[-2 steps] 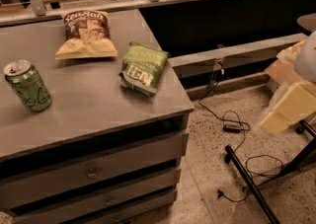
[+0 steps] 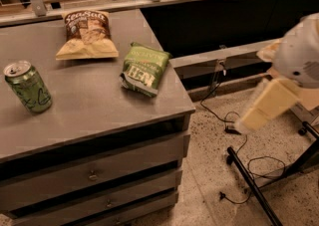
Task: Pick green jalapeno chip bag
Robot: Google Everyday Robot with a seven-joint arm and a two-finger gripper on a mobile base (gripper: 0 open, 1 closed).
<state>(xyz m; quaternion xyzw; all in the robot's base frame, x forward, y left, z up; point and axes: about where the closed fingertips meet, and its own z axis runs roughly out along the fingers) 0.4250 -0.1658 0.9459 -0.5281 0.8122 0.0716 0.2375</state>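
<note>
Currently, the green bag is not yet grasped; the gripper is held well right, fully open.

The green jalapeno chip bag is crinkly, glossy plastic, the cabinet top smooth matt grey, the drink can shiny metal. The gripper, off right over the speckled floor, looks like smooth cream plastic.

Pale blurred gripper at right above the floor, its arm cut off by the right edge, drawer cabinet cropped at left and bottom edges
</note>
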